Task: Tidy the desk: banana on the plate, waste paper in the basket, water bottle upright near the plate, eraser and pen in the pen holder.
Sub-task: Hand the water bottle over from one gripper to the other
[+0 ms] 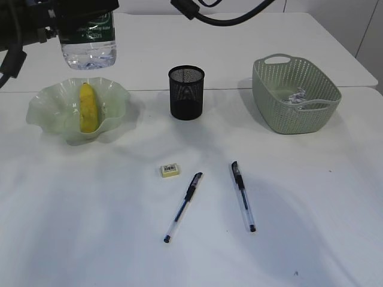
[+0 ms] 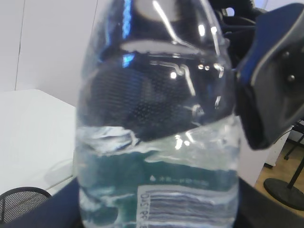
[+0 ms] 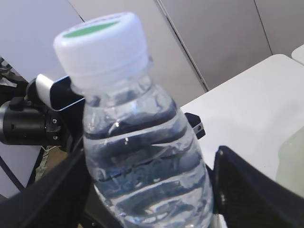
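Two pens (image 1: 183,207) (image 1: 242,195) lie nearest us, well below our left pincer (image 2: 266,95), which grasps the water bottle (image 1: 88,43) in the air above the plate (image 1: 45,104) holding the banana (image 1: 88,107). Whether our right pincer (image 3: 152,199) clenches the bottle, we cannot tell.

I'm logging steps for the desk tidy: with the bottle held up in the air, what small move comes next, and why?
Probably keep the clear plastic water bottle up in the air between our two pincers, to pass it from one to the other: it hangs there, and the yellow banana is already plated.
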